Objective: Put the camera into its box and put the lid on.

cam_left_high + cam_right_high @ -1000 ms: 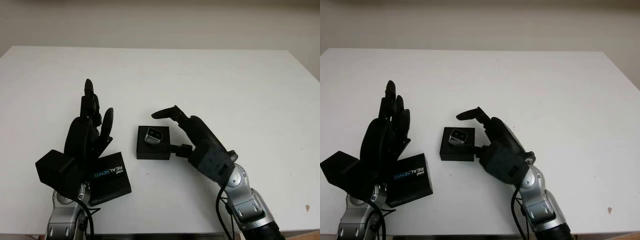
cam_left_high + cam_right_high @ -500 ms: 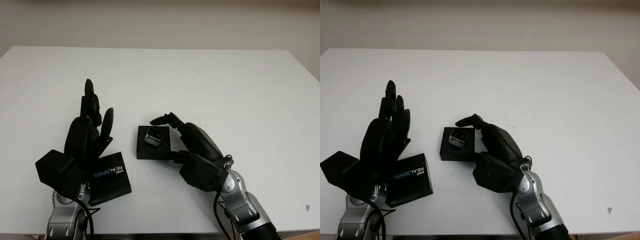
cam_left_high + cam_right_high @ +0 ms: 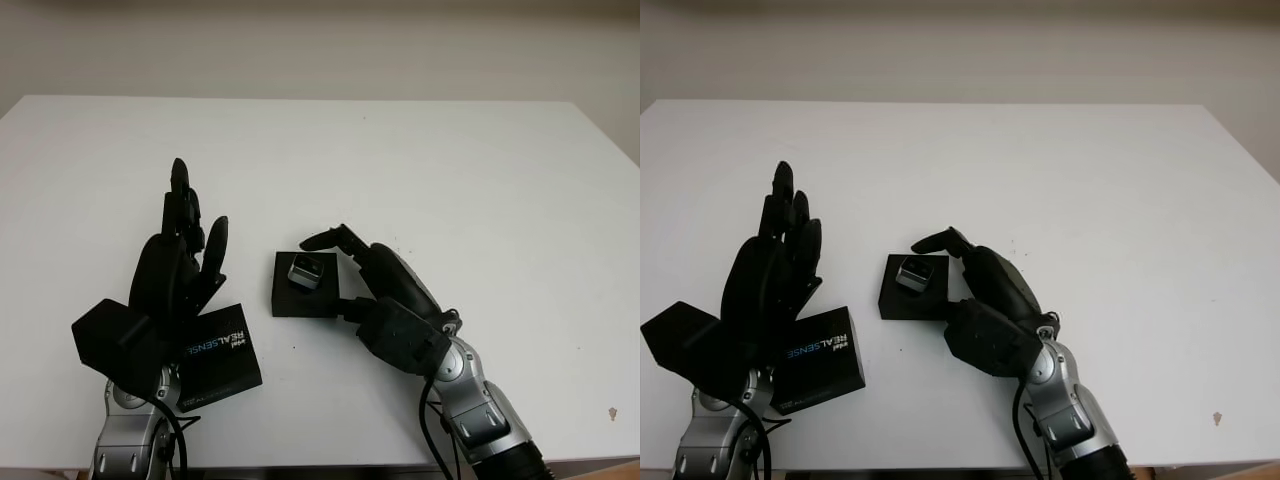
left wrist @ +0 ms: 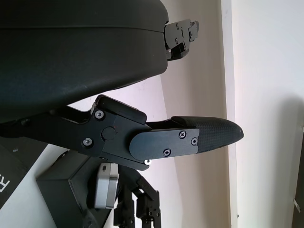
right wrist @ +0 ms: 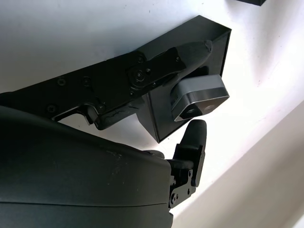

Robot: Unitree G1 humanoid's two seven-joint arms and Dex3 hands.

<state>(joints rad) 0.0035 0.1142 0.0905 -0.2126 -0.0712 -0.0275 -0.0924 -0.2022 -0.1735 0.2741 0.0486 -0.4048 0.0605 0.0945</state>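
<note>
Silver camera (image 3: 305, 271) sits tilted in the black box (image 3: 305, 300), not yet flush. Right hand (image 3: 385, 295) has dropped lower beside it since a second ago, fingers (image 3: 322, 239) curled over the camera, seemingly nudging, not gripping. Left hand (image 3: 178, 275) open, raised above the RealSense lid (image 3: 218, 357) on the white surface (image 3: 480, 180).

Lid (image 3: 222, 358) partly covered by the left hand (image 3: 178, 275), its printed word cut short, box (image 3: 305, 287) right edge behind the right hand (image 3: 385, 300), camera (image 5: 198, 97) seating in the box unclear
</note>
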